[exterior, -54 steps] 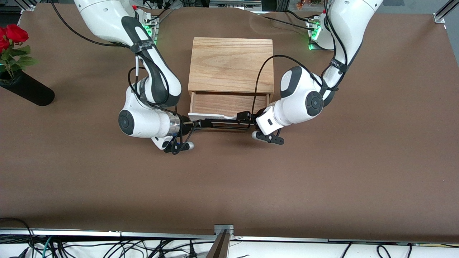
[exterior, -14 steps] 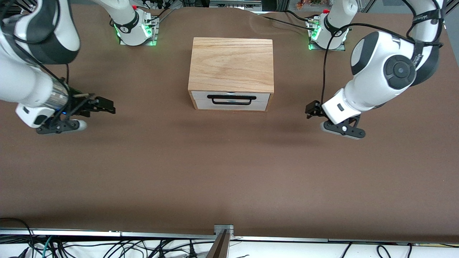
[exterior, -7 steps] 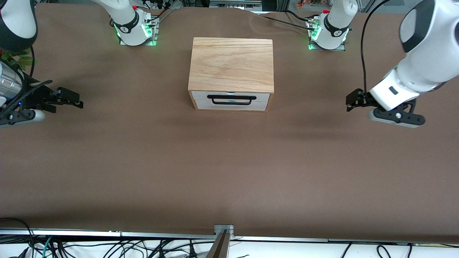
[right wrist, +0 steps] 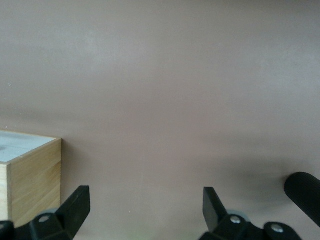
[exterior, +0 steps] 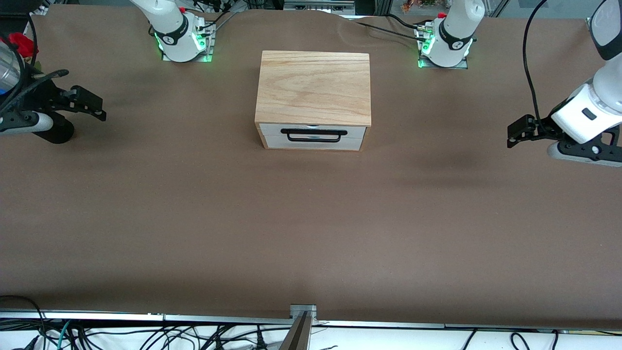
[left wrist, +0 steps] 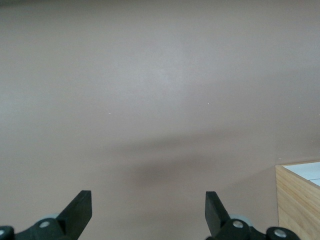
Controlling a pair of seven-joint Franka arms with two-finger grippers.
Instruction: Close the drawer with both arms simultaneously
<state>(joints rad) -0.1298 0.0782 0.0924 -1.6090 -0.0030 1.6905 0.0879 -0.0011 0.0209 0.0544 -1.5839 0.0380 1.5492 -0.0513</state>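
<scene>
The light oak box (exterior: 313,87) stands mid-table between the two arm bases. Its drawer (exterior: 350,142) is shut, the white front flush with the box, the black bar handle (exterior: 313,134) across it. My left gripper (exterior: 516,132) is open and empty, over bare table near the left arm's end, well away from the box. My right gripper (exterior: 92,106) is open and empty near the right arm's end, above the black vase. A box corner shows in the left wrist view (left wrist: 300,195) and in the right wrist view (right wrist: 30,175). Both views show open fingers (left wrist: 80,207) (right wrist: 77,200) with nothing between them.
A black vase (exterior: 58,132) with a red rose (exterior: 22,43) lies at the right arm's end of the table, under the right gripper; it also shows in the right wrist view (right wrist: 302,192). Green-lit bases (exterior: 182,41) (exterior: 442,46) flank the box. Cables run along the near table edge.
Four seconds ago the drawer was open with both grippers at its front. It is shut now. Over the last second both arms swung outward to the table's ends.
</scene>
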